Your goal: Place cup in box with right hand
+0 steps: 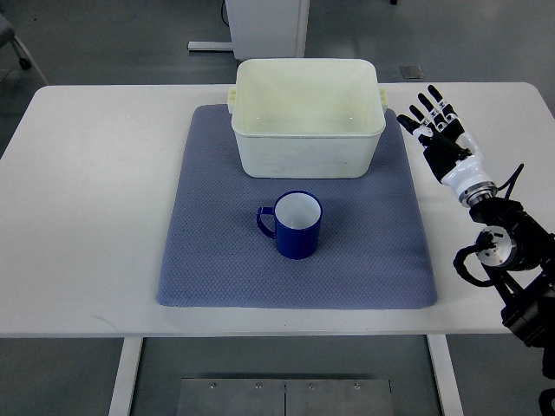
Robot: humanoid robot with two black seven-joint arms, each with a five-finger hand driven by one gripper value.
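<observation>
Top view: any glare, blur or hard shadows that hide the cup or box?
Top view: even, soft light; cup and box sharp, casting only faint shadows on the mat; no glare on the table; right hand in focus.

Single top view, steep downward look from robot's side; most of table (87,217) in frame, floor strip along upper edge.

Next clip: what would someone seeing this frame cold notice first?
The blue mug with its white inside, upright mid-mat with the handle pointing to the picture's left. Just behind it sits the empty cream plastic box on the grey-blue mat. At the right, the robot's right hand hovers with fingers spread, holding nothing.
</observation>
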